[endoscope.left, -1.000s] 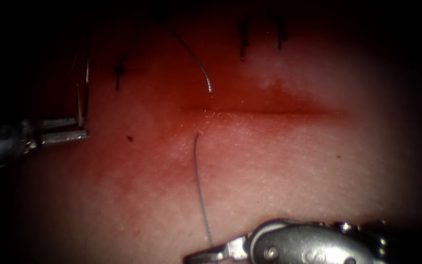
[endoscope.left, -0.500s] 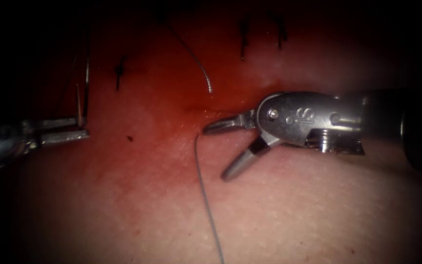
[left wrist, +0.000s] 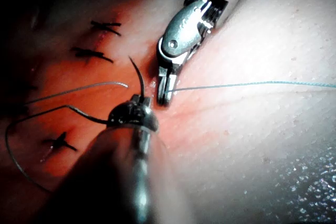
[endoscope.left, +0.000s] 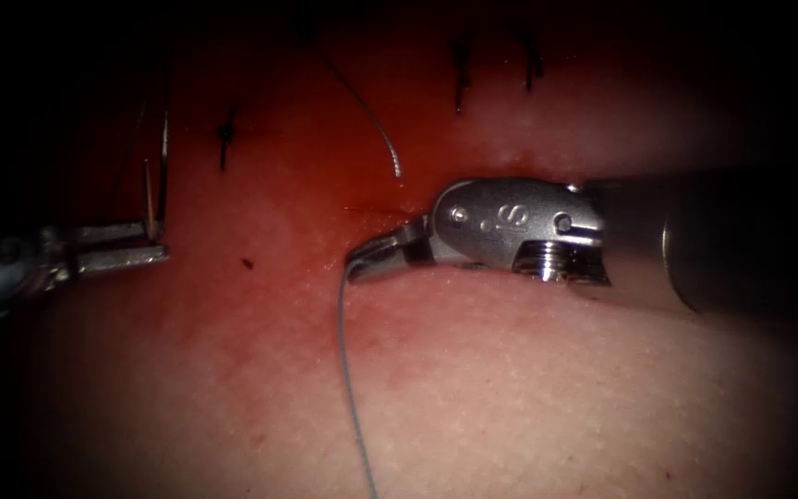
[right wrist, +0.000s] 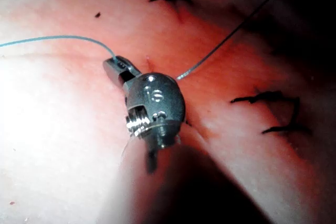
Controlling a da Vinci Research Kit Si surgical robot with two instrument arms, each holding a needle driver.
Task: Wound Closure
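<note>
The tissue (endoscope.left: 528,370) has a horizontal cut (endoscope.left: 371,207) wet with red fluid. My right tool (endoscope.left: 362,259) lies over the cut, jaws shut on the pale thread (endoscope.left: 344,370) just where it leaves the tissue below the cut's left end. From there the thread runs down toward the near edge. This grip also shows from the right tool (left wrist: 164,92) on the thread (left wrist: 262,83), and from the right tool (right wrist: 118,66). Left of the cut, my left tool (endoscope.left: 154,242) is shut on the dark curved needle (endoscope.left: 164,157), which stands free above the tissue. The needle (left wrist: 137,74) rises from the left tool (left wrist: 137,100).
The thread's other part curves down into the tissue just above the cut. Finished dark stitches (endoscope.left: 459,79) sit further back, with another stitch (endoscope.left: 223,139) at the left. A long dark thread loop (left wrist: 21,156) trails from the needle over the tissue.
My right tool came up from the near edge to the cut with its jaws open, then closed on the thread at its exit point. The left tool and needle stayed still.
</note>
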